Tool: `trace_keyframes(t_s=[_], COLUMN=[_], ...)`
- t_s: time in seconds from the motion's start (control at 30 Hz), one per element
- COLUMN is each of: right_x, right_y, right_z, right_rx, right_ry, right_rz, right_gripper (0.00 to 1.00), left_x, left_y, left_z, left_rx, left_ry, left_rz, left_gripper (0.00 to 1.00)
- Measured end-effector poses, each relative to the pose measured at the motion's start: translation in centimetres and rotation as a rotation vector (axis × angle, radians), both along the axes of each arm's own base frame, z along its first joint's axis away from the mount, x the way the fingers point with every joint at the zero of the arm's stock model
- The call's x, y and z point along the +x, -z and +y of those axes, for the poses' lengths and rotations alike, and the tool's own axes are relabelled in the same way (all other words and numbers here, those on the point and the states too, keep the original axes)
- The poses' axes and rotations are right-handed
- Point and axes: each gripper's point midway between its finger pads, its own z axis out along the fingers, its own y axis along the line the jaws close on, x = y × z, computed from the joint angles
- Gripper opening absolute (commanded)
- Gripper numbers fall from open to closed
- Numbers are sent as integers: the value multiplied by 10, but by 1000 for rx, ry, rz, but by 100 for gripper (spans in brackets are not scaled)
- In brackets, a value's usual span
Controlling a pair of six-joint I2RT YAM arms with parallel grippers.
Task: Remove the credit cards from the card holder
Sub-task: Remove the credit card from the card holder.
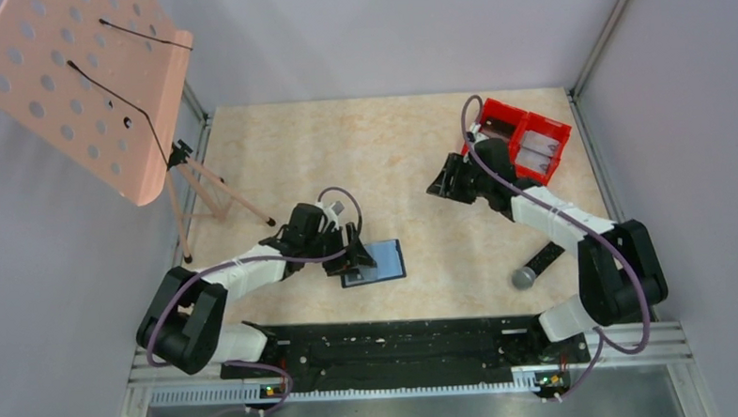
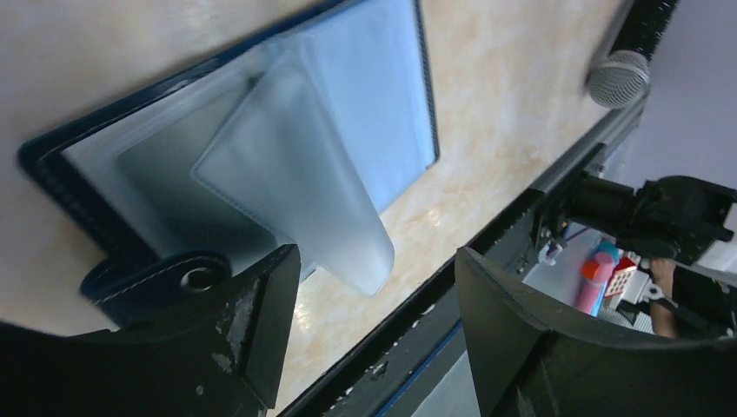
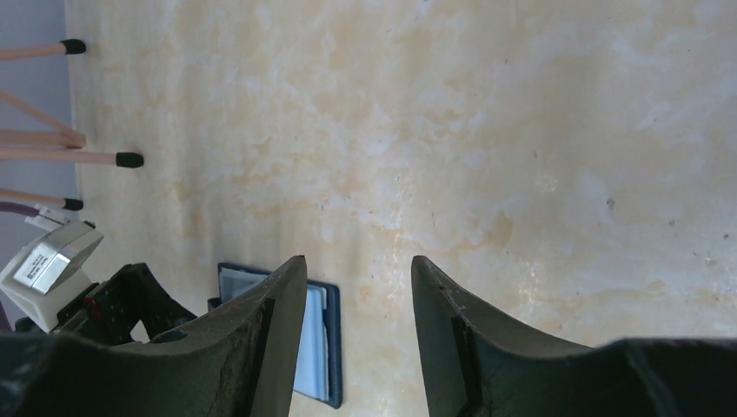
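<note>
Left gripper [image 1: 354, 253] reaches inward, jaws apart; right gripper [image 1: 442, 183] extends farther out, jaws parted.

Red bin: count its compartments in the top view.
2 in the red bin: the left compartment and the right compartment, side by side. None seems hidden.

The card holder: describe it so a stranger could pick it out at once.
On the marbled beige table, look toward the near edge, just beside the left gripper. The card holder lies open and flat there: a navy-edged wallet with pale blue-grey inner sleeves, unlike the grey-headed microphone and red bin further right.
</note>
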Motion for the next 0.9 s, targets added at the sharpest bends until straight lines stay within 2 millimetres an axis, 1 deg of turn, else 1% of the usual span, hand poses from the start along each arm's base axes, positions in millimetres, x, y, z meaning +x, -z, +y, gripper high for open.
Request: trace_keyframes(t_s=[0.13, 0.2, 0.27, 0.37, 0.47, 0.57, 0.63, 0.73, 0.83, 0.9], right_x=[-18, -30, -43, -63, -83, -99, -106, -117, -126, -130], right_y=[-12, -11, -7, -3, 0, 7, 13, 22, 31, 38], right_z=[3, 11, 21, 44, 68, 94, 111, 135, 153, 161], right_rx=[-4, -12, -23, -47, -76, -129, -158, -209, -241, -262], right_ry=[-23, -44, -73, -130, -189, -247, -281, -325, -366, -387], right_rz=[-44, -49, -46, -45, -57, -69, -76, -91, -95, -92], right_gripper=[49, 50, 50, 53, 55, 59, 61, 61, 61, 62], left_x=[-2, 0, 5, 16, 35, 46, 47, 45, 43, 42], left_y=[-13, -18, -23, -32, -48, -54, -50, -42, -37, -33], left_z=[-22, -25, -23, -8, 16, 41, 60, 77, 87, 94], left_rx=[-94, -113, -107, -41, 48, 130, 198, 278, 331, 355], left_ry=[21, 16, -8, -87, -202, -300, -359, -398, -420, -436], left_rz=[-33, -47, -73, -126, -205, -257, -263, -254, -252, -254], left_gripper=[71, 75, 78, 84, 87, 89, 89, 89, 89, 90])
